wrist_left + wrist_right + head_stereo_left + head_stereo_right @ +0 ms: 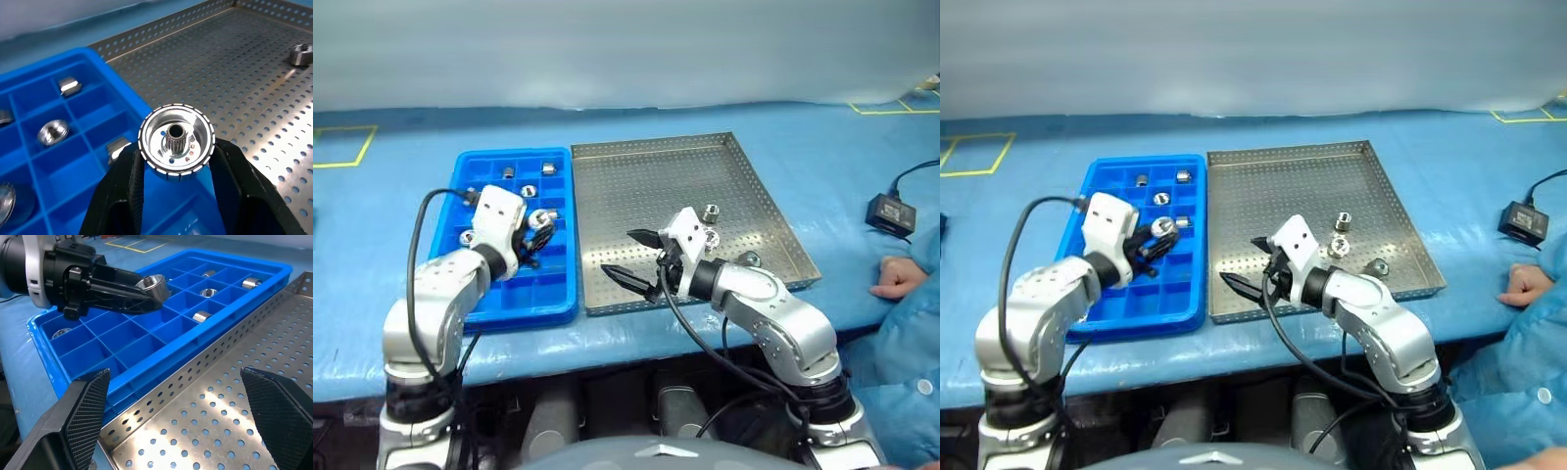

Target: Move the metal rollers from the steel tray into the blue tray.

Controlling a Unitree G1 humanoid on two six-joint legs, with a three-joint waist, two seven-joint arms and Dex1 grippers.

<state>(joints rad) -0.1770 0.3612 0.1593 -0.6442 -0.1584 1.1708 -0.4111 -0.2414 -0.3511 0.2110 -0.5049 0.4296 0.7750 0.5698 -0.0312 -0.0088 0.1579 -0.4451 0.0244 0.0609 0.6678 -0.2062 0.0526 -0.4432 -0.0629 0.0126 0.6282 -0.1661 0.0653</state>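
1. Left gripper (177,169) is clenched on one roller (177,143), pads on its knurled rim, open face with a central splined hub toward the wrist camera. It hangs over the blue tray (473,311).
2. Right gripper (636,261) is spread wide and empty, low over the steel tray (636,181).
3. Rollers in the blue tray lie in separate compartments — five countable from the head views. Three sit on the steel tray (1342,222), near its right side.
4. Judgement: small, rigid, polished metal — dense for its size, slippery, prone to roll. Best hold is across the rim, as now.
5. Risk: a loose pinch may let it twist out.
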